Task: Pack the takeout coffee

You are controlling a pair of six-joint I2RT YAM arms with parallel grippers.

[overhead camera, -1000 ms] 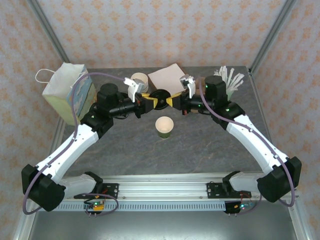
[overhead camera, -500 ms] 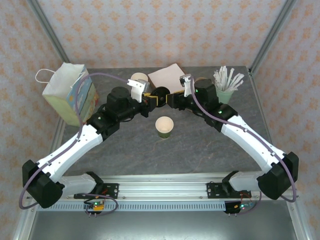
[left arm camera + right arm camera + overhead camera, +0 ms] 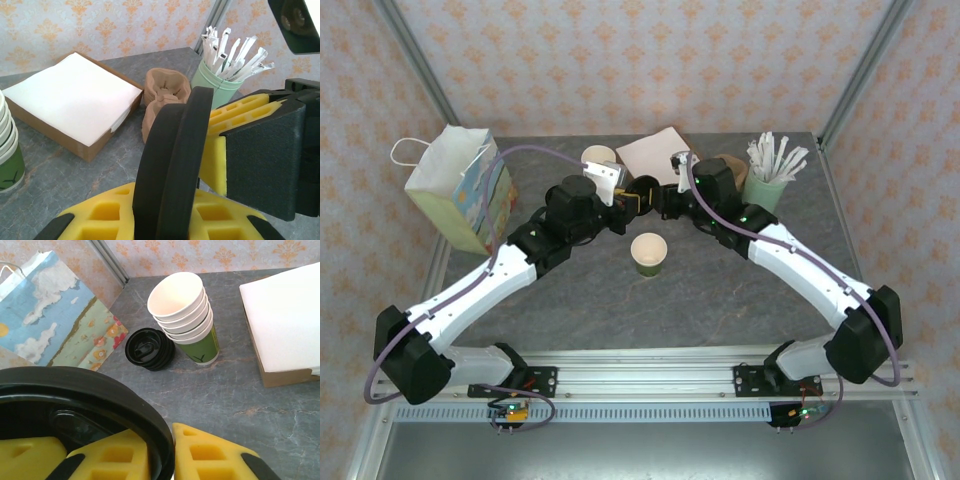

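The takeout coffee's cup [image 3: 649, 252], cream and green, stands open-topped in the middle of the table with no lid on it. Just behind it, above the table, both grippers meet on one round black lid [image 3: 645, 190]. My left gripper [image 3: 635, 197] is shut on the lid [image 3: 175, 165], which stands edge-on between its yellow fingers [image 3: 100, 215]. From the other side my right gripper [image 3: 658, 200] is closing on the lid's rim [image 3: 100, 400], its fingers [image 3: 215, 455] around the rim. The right gripper's yellow pads [image 3: 235, 120] sit close beside the lid.
A paper bag [image 3: 460, 185] stands at the back left. Behind the grippers are a stack of lidless cups [image 3: 185, 315], a pile of loose black lids [image 3: 148, 349], a box of napkins [image 3: 70, 95], brown sleeves [image 3: 165, 95] and a green cup of stirrers [image 3: 770, 175].
Both wrists have drawn in closer over the lid, which has shifted a little toward the back. The lone cup has not moved.
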